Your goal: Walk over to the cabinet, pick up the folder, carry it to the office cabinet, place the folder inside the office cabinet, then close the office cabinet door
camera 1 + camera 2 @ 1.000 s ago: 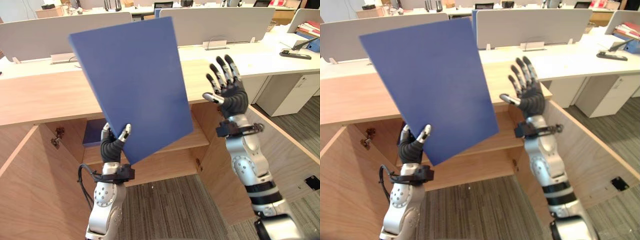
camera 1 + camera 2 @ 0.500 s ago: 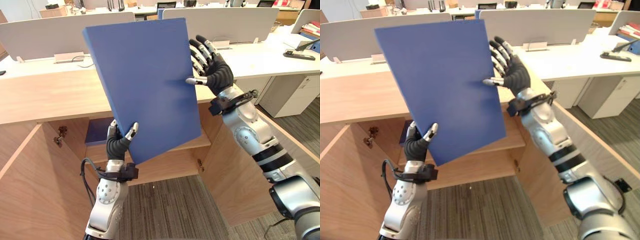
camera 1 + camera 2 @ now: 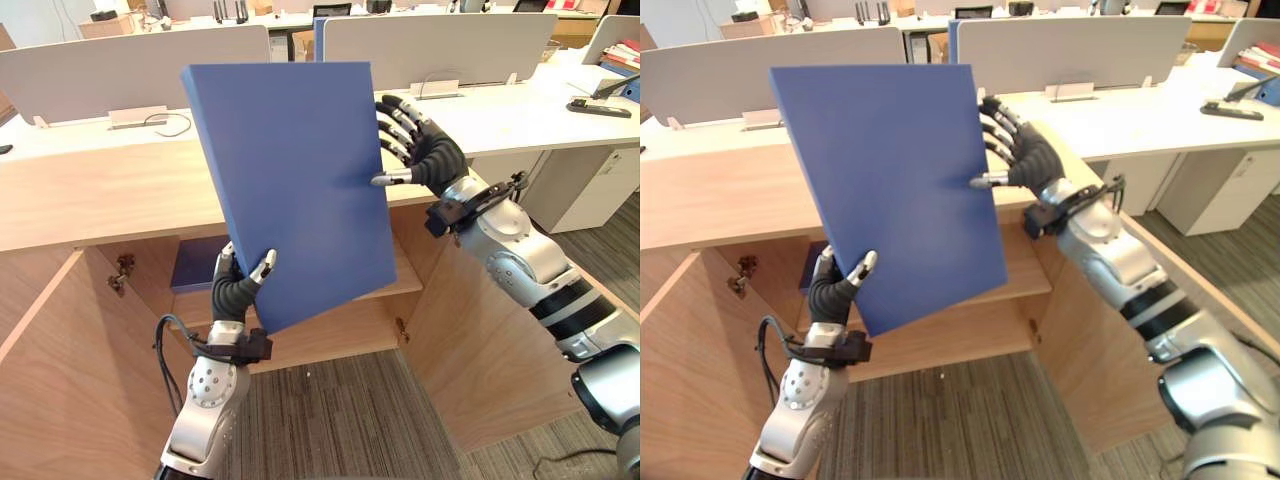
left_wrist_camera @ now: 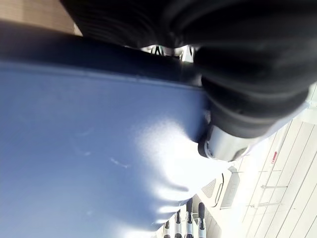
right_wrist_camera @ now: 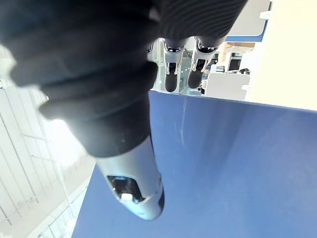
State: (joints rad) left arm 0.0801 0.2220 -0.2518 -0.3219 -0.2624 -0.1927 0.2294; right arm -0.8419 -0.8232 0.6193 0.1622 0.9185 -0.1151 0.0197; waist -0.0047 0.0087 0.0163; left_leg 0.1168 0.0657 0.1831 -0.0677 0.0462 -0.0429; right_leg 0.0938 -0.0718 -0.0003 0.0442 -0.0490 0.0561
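My left hand [image 3: 238, 290] is clamped on the folder [image 3: 290, 180], thumb in front and fingers behind its lowest corner, holding it tilted upright in front of the office cabinet [image 3: 90, 195], above the cabinet's shelf [image 3: 400, 283]. My right hand [image 3: 428, 158] straddles the folder's opposite edge, thumb tip on the face, fingers spread straight, not clenched. I judge this the grasping step: next I must close my right hand on the folder, before I place it on that shelf without clipping the cabinet's top.
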